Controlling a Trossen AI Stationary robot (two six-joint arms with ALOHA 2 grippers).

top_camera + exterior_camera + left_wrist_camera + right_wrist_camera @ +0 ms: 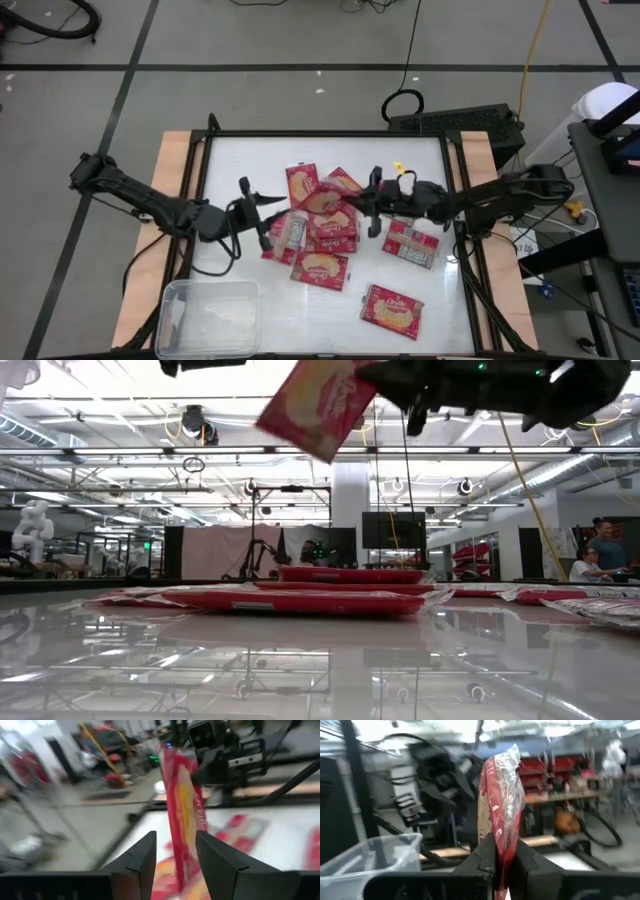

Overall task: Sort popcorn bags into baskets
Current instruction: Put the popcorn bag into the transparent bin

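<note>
My right gripper (352, 210) is shut on one red popcorn bag (322, 200), raised above the pile of red bags (325, 245) at the table's middle. In the low view this bag (322, 402) hangs high over the pile (300, 598). My left gripper (272, 218) is open, level with the bag, on its left. In the left wrist view the bag (182, 815) shows edge-on in line with the gap between the fingers; I see no touch. The clear tub (208, 318) stands at the near-left corner. My right gripper pinches the bag between its two fingers at the bag's right end (499, 851). The fingers come level from the table's right. The bag is lifted clear and stands on edge, reaching out past the fingertips (487, 855) toward the left gripper, its free end (285, 420) tilted lower.
Two more bags lie flat apart from the pile, one right of it (412, 245) and one toward the near edge (392, 308). A black frame (320, 135) rims the white tabletop. The tub (375, 855) also shows in the right wrist view.
</note>
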